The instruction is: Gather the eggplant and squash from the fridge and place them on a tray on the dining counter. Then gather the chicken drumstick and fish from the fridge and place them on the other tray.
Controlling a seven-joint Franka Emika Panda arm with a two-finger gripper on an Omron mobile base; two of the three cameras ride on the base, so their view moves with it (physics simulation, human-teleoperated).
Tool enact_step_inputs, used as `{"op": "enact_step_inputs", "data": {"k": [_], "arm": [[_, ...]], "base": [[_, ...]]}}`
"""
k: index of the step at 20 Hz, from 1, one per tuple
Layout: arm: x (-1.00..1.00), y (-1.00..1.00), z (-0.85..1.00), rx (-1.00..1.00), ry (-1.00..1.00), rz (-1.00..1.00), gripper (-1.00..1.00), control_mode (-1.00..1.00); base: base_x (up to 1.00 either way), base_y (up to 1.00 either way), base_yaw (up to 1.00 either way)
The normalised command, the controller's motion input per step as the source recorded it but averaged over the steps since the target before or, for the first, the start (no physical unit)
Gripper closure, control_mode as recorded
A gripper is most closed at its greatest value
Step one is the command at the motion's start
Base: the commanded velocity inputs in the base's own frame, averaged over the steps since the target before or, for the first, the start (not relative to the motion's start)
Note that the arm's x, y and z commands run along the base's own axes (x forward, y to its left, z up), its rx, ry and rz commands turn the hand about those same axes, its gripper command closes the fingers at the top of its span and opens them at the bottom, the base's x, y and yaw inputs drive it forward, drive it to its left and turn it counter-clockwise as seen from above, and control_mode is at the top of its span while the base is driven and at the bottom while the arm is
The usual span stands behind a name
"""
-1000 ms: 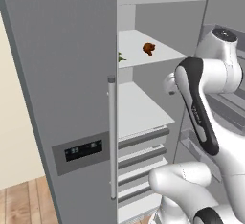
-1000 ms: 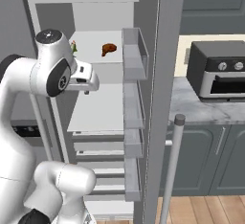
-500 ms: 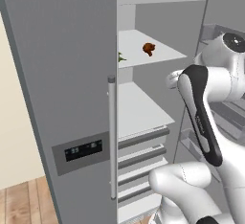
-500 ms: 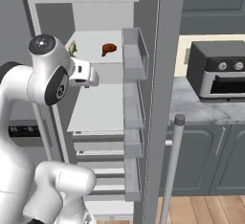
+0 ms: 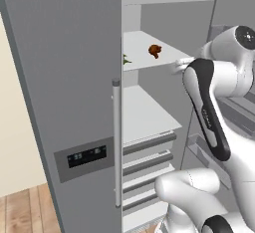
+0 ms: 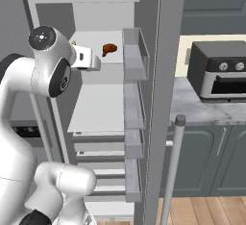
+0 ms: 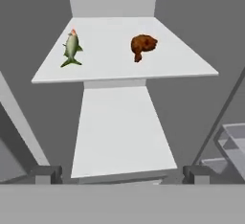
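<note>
Inside the open fridge (image 6: 96, 7), the upper shelf (image 7: 115, 67) is taken as the landmark: on it the chicken drumstick (image 7: 142, 46) is seen toward the right half and the fish (image 7: 71, 49) toward the left half in the hand view, the two lying apart with bare shelf between them and neither touched by anything. In the left base view the drumstick (image 5: 155, 51) is found near the middle of that shelf, with a bit of green, probably the fish, just showing past the edge of the closed left door (image 5: 64, 102). In the right base view the drumstick (image 6: 109, 49) is seen on the same shelf, just left of the bins of the open right door (image 6: 161, 99). The gripper (image 7: 121, 174) is held in front of the shelf's front edge, outside the fridge, and its jaws are spread wide with nothing between them. Below the upper shelf a second, bare shelf (image 7: 122, 132) is visible, and drawers (image 5: 147, 152) are stacked beneath that. To the right of the fridge, a toaster oven (image 6: 216, 70) is set on the grey surface (image 6: 202, 111).
</note>
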Motion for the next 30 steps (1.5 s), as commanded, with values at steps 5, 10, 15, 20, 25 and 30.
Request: {"op": "enact_step_inputs", "data": {"k": [5, 10, 15, 20, 25, 30], "arm": [[0.54, 0.00, 0.02, 0.04, -0.13, -0.04, -1.00, -1.00], [0.68, 0.00, 0.03, 0.02, -0.01, -0.09, -1.00, -1.00], [0.66, 0.00, -0.02, 0.04, 0.00, -0.04, -1.00, -1.00], [0.65, 0.00, 0.00, 0.04, 0.01, 0.00, -1.00, -1.00], [0.39, 0.00, -0.03, 0.05, 0.02, 0.00, -1.00, -1.00], [0.31, 0.00, -0.21, 0.02, 0.01, 0.00, -1.00, -1.00]], "base": [[0.00, 0.00, 0.00], [0.00, 0.00, 0.00], [0.00, 0.00, 0.00], [0.00, 0.00, 0.00], [0.00, 0.00, 0.00], [0.00, 0.00, 0.00]]}}
